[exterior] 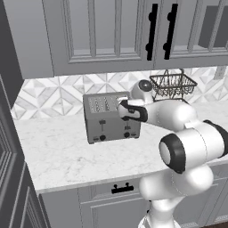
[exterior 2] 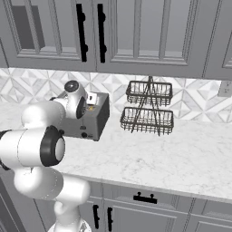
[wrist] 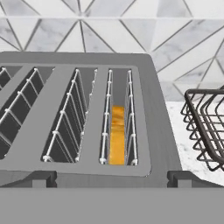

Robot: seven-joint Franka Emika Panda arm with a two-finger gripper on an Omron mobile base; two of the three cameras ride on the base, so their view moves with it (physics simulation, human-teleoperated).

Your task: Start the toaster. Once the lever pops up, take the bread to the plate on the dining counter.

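Left base view: boxy grey metal toaster [exterior: 111, 118] on veined marble table [exterior: 58, 156], open slab to its left. Right base view: wire basket [exterior 2: 147, 108] stands apart on the right. Hand view: gripper empty above the toaster; bread [wrist: 117, 135] sunk in rightmost slot.

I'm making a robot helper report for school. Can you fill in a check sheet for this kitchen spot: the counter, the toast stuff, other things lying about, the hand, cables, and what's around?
Surface: white marble worktop on grey cabinets.
Job's things: grey toaster stands near the back wall; bread sits down in its rightmost slot; the right-hand lever is on its front, but it is too small to tell whether it is up or down.
Clutter: two-tier wire basket to the right of the toaster, apart from it.
Hand: open, holding nothing, fingertips over the toaster's front edge.
Cables: nothing seen.
Surroundings: grey wall cupboards above, patterned tile backsplash behind.
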